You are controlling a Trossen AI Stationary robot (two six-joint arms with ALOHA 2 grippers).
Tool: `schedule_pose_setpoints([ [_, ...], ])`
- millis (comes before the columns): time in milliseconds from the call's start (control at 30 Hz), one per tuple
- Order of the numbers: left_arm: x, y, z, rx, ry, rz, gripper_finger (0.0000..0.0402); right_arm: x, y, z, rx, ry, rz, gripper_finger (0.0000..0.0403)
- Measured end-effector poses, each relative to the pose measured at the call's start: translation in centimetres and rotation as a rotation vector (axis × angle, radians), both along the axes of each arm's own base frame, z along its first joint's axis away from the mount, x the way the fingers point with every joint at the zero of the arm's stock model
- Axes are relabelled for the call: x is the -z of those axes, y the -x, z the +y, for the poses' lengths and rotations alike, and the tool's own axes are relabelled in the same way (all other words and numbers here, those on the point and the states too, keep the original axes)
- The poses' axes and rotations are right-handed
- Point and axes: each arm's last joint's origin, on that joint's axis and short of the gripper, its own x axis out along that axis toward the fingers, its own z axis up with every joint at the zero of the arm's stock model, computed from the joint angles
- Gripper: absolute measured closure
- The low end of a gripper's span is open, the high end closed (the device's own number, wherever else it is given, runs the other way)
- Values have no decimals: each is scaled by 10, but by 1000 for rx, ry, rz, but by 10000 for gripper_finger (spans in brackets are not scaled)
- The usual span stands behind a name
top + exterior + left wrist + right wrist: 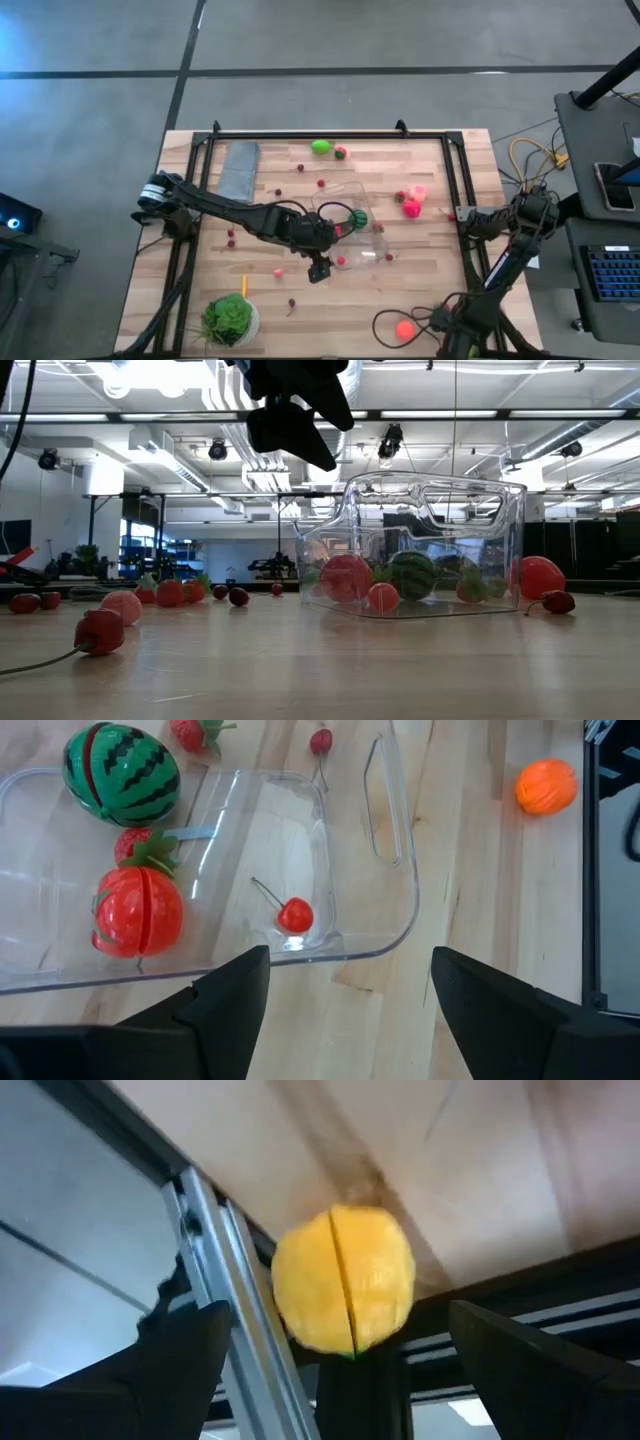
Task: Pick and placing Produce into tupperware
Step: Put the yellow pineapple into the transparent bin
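- We see a wooden tabletop (420, 290) from above, with two dark arms reaching over it.
- The left tool (318, 268) hangs just off the near edge of the clear tupperware (372, 262), close to the middle of the tabletop. Its fingers (232, 992) stand wide apart and hold nothing.
- In the left wrist view, the tub's rounded corner lies just ahead of those open fingers. A small red cherry (294, 914) with a thin stem rests inside the tub, close to that corner.
- Deeper in the tub we see a red tomato-like piece (138, 912), a strawberry (138, 844) and a striped green melon (121, 774).
- Outside the tub, an orange piece (546, 787) lies on the bare wood, well apart from the left tool.
- More produce is scattered around: a green piece (320, 147) near the far edge, pink pieces (412, 202) beside the tub, and small red berries (231, 242) across the wood.
- The right tool (340, 1370) waits at the right edge of the tabletop, fingers spread wide, with a yellow piece (344, 1292) just ahead of them, not gripped.
- A leafy green head in a white bowl (230, 320) sits at the near left corner, and a grey cloth (238, 170) lies at the far left.
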Motion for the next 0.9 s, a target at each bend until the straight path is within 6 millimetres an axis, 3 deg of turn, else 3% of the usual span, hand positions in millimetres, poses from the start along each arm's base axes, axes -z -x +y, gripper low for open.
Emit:
schedule_pose_setpoints([
  [433, 0, 0, 0, 4, 6, 1, 137, 30, 5, -1, 38, 100, 99, 37],
  [667, 0, 0, -1, 9, 12, 3, 137, 30, 6, 3, 27, 84, 152, 38],
  [900, 0, 0, -1, 9, 11, 4, 137, 27, 5, 6, 45, 76, 158, 95],
])
